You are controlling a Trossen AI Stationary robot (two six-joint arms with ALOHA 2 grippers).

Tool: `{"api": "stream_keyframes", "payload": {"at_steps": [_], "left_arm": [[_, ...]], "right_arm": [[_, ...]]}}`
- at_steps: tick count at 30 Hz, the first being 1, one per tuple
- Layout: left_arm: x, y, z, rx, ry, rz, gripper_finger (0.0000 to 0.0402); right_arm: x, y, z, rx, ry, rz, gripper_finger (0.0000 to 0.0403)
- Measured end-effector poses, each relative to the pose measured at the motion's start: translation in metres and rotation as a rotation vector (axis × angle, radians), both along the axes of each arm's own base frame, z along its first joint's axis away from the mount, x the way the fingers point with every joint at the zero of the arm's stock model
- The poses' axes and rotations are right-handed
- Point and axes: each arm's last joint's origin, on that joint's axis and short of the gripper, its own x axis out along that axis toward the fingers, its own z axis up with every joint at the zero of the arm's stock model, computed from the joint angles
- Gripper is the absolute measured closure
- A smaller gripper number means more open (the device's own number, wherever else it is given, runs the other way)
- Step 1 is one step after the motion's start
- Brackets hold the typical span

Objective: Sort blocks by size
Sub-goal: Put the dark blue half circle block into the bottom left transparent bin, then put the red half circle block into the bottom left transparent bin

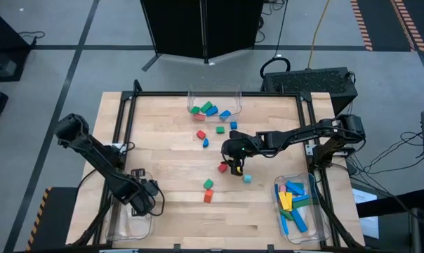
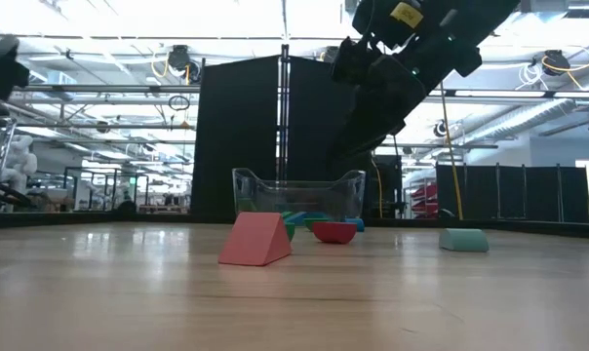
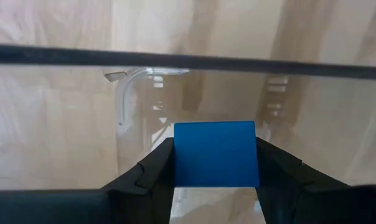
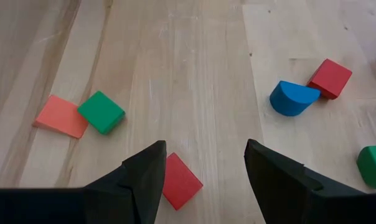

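My left gripper [image 3: 216, 149] hangs over the clear bin [image 1: 128, 223] at the table's near left corner, shut on a blue block [image 3: 216, 154]. My right gripper [image 4: 203, 158] stands open mid-table, slanting down. A red block [image 4: 180, 180] lies flat on the wood between and just below its fingers, untouched. Around it lie loose blocks. They include a green cube [image 4: 101, 112], a salmon wedge [image 4: 60, 116], a blue half-round [image 4: 294, 98], another red block [image 4: 330, 78] and a cyan piece [image 1: 247, 178]. My left gripper pinches the blue block by two opposite sides [image 3: 178, 155], one finger on each. The fingers point down from above. The block sits square between them, lifted clear above the bin's floor.
A clear bin [image 1: 214, 102] at the far edge holds green, red and blue blocks. A clear bin [image 1: 276, 204] at the near right holds several long bars. Bare wood lies between the left bin and the loose blocks at mid-table. A black frame runs along the table's sides.
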Motion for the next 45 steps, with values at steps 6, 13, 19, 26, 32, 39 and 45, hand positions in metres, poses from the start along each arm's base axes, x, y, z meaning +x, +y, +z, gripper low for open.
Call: {"api": "stream_keyframes", "payload": {"at_steps": [6, 13, 19, 26, 32, 39, 45], "left_arm": [[0.003, 0.006, 0.0, 0.046, -0.024, 0.098, 0.0197], [0.003, 0.007, 0.0, 0.018, 0.02, 0.108, 0.0114], [-0.006, 0.007, 0.009, -0.047, 0.108, 0.073, 0.0101], [-0.013, 0.011, 0.043, -0.099, -0.051, 0.073, 0.0101], [-0.02, 0.023, 0.067, -0.098, -0.247, 0.088, 0.0101], [-0.023, 0.036, 0.081, -0.088, -0.394, 0.127, 0.01], [-0.018, 0.052, 0.088, -0.011, -0.497, 0.195, 0.01]], "right_arm": [[0.0, 0.0, 0.0, -0.005, -0.001, 0.005, 0.0193], [0.0, 0.0, 0.0, -0.005, -0.001, 0.005, 0.0193], [0.0, 0.0, 0.0, -0.005, -0.002, 0.005, 0.0193], [0.0, 0.0, 0.0, -0.003, -0.002, 0.008, 0.0193], [0.0, 0.0, 0.0, -0.002, -0.001, 0.008, 0.0193], [0.0, 0.0, 0.0, -0.002, -0.002, 0.008, 0.0193], [0.0, -0.001, 0.0, 0.012, -0.001, -0.007, 0.0193]]}}
